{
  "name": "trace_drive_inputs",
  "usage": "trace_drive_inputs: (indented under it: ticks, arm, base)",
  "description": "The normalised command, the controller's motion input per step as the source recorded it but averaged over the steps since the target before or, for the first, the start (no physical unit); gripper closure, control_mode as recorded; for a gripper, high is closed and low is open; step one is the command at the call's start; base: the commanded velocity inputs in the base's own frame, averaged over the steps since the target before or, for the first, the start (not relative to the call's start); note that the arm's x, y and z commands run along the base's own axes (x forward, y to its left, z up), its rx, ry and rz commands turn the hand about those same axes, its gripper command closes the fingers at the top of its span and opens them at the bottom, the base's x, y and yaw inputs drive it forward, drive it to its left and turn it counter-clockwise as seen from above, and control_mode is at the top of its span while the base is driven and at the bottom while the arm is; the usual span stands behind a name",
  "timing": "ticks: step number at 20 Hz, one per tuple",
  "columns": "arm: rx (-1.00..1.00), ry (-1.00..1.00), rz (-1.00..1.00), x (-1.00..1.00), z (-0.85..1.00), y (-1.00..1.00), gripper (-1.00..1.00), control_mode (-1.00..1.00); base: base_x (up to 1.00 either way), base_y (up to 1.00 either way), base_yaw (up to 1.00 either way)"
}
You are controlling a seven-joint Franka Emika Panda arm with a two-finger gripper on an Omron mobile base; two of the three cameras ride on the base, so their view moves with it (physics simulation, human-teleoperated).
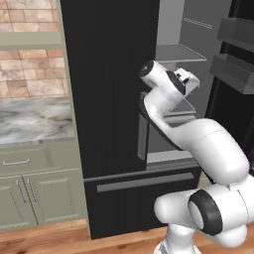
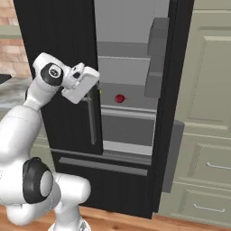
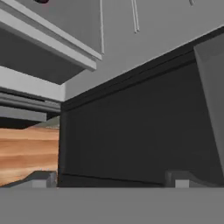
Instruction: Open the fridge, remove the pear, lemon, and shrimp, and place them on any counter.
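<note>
Fridge [image 2: 54, 54] right door is open. Pear [image 2: 119, 98] sits on the middle shelf, frame centre. Gripper [image 3: 111, 178] is released, jaws wide, empty, left of the pear at similar height; pear at the hand view's top-left edge.

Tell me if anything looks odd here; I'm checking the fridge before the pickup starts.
Nothing looks damaged or spilled. The fridge has its right door swung open, as the job needs, and the pear sits with a yellow item on a middle shelf. The end effector is open and empty.
</note>
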Motion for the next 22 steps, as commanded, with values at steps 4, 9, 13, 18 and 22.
trace_drive_inputs:
  ticks: [4,9,13,18,22]
  arm:
    - [0.48,0.13,0.55,0.03,0.0,0.24,-1.0,-1.0]
    - [0.57,-0.16,0.29,0.12,0.0,0.14,-1.0,-1.0]
    - [0.51,-0.26,0.17,0.0,-0.06,0.25,-1.0,-1.0]
    - [0.11,-0.09,0.03,0.06,-0.2,0.6,-1.0,-1.0]
    - [0.0,0.0,-0.07,0.11,0.0,0.4,-1.0,-1.0]
  base:
    - [0.0,0.0,0.0]
    - [0.0,0.0,0.0]
    - [0.0,0.0,0.0]
    - [0.0,0.0,0.0]
    - [0.0,0.0,0.0]
